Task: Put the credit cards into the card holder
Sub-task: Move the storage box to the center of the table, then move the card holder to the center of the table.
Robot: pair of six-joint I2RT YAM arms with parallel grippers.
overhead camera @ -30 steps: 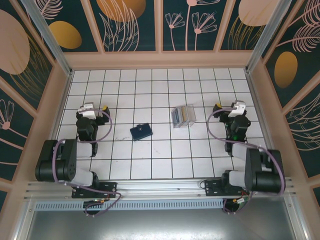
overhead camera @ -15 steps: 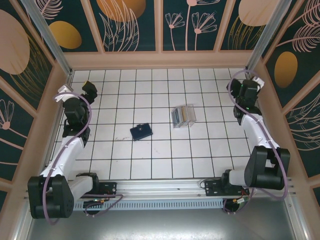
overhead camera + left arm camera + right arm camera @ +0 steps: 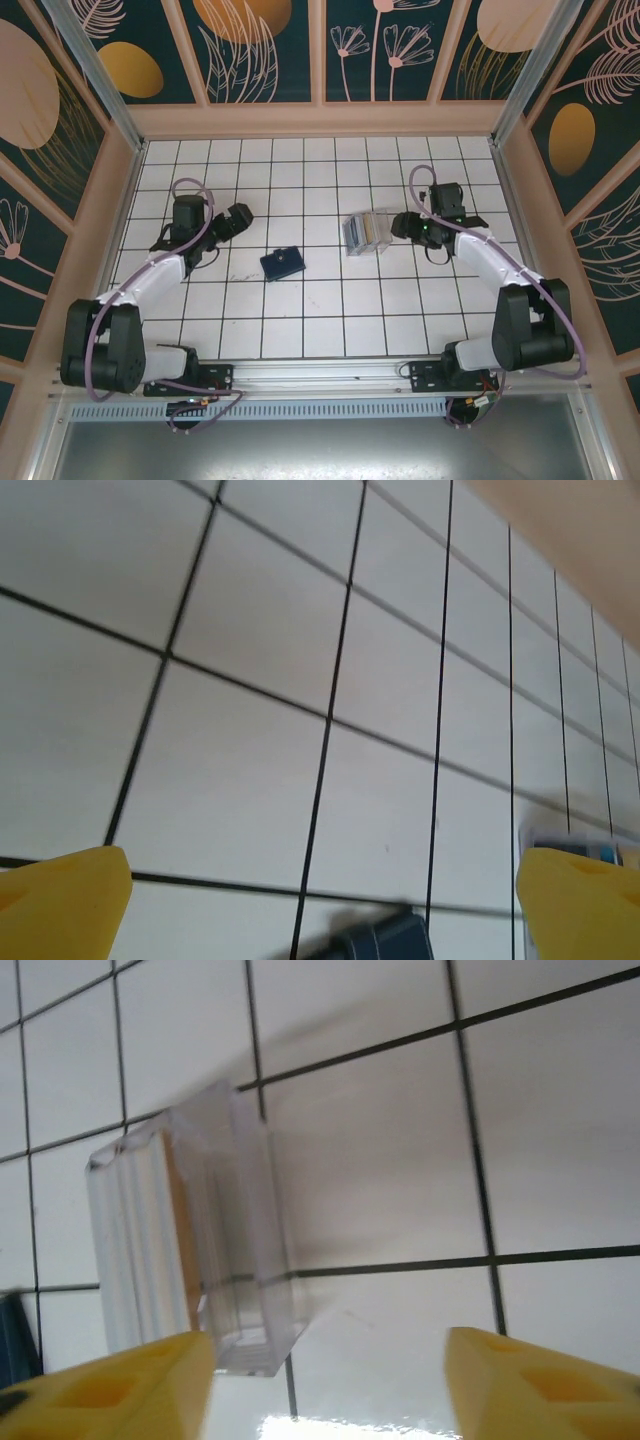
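Observation:
The card holder [image 3: 283,263], a small dark navy case, lies flat on the tiled floor left of centre; its edge shows at the bottom of the left wrist view [image 3: 378,940]. The credit cards [image 3: 366,231] stand on edge in a clear slotted rack [image 3: 240,1260], with an orange-beige card edge [image 3: 180,1230] visible inside. My left gripper [image 3: 240,218] hangs open up and left of the holder, yellow fingertips [image 3: 62,898] far apart. My right gripper [image 3: 400,225] is just right of the rack, partly open and closing, with a corner of the clear rack and bare tile showing between its fingertips [image 3: 540,1385].
The white tiled floor [image 3: 330,310] is boxed in by beige walls on three sides. A sliver of the navy case [image 3: 14,1332] shows at the left edge of the right wrist view. Both arm bases sit along the near rail.
Both arms have swung in from the side walls toward the middle. The left gripper now sits near the card holder and the right one beside the rack. The holder and rack have not moved.

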